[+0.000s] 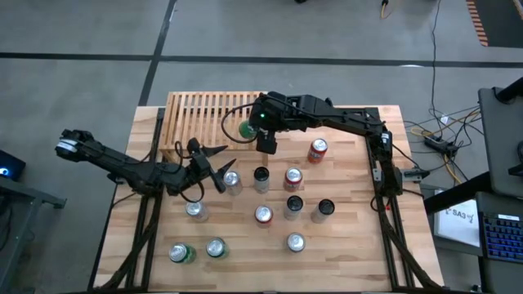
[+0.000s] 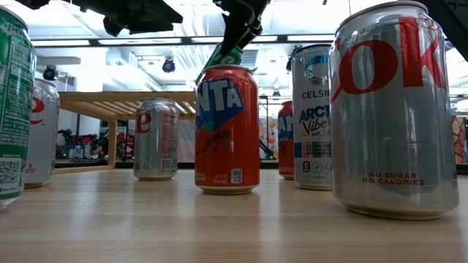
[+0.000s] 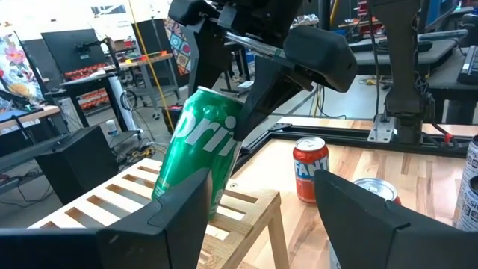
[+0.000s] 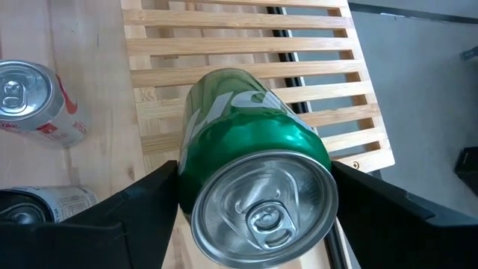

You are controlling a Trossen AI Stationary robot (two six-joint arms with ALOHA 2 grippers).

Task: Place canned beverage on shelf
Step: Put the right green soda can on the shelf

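Green can (image 4: 254,168): tilted, I see its base on the shelf (image 1: 200,114) edge, table's 12 o'clock.
Right gripper (image 1: 249,126): clamped on it.
Left gripper (image 1: 219,166): fingers apart, 9 o'clock.
Table (image 1: 343,253): pale wood, cans scattered.
Room: grey floor, cables.

Wooden table (image 1: 343,253) under cans (image 1: 263,214), shelf (image 1: 196,114)

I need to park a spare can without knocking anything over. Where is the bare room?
The shelf slats are bare left of the green can held tilted by the right end effector. The table is bare along its right edge and near-right corner. Its middle, beside the left end effector, is crowded with cans.
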